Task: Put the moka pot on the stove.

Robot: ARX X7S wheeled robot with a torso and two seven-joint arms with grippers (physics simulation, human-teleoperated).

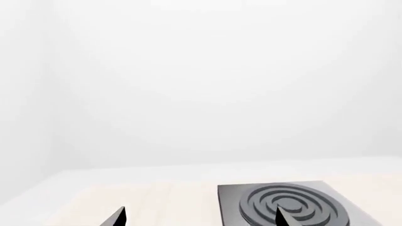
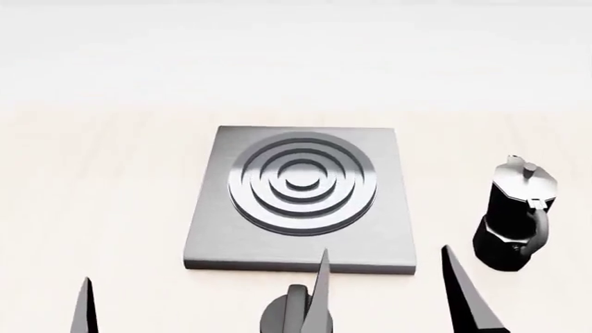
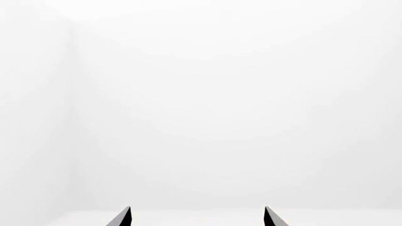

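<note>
Both grippers are seen with their fingers spread and nothing between them. In the head view the right gripper (image 2: 384, 291) shows as two dark pointed fingers at the lower edge, and only one finger of the left gripper (image 2: 86, 305) is caught there, at the lower left corner.

One moka pot (image 2: 516, 215) is seen, standing upright on the pale table (image 2: 93, 194), black and faceted with a silver lid and a curved handle turned toward the camera. It stands apart from the stove (image 2: 301, 198), just off that slab's right edge, and not on it. It lies just ahead and to the right of the right gripper's outer finger, untouched, and well apart from the left gripper.

One stove is counted, a flat grey square with concentric rings at its centre. One low black round knob (image 2: 287, 312) sits near the slab's near edge, partly hidden behind the right gripper's inner finger.

The pot and the knob are shown by the head view alone. In the left wrist view the left gripper (image 1: 199, 217) is shown with both finger tips, and the stove (image 1: 292, 205) lies beyond one tip. In the right wrist view only the right gripper (image 3: 198, 216) against white walls is given; neither pot nor stove is shown.
</note>
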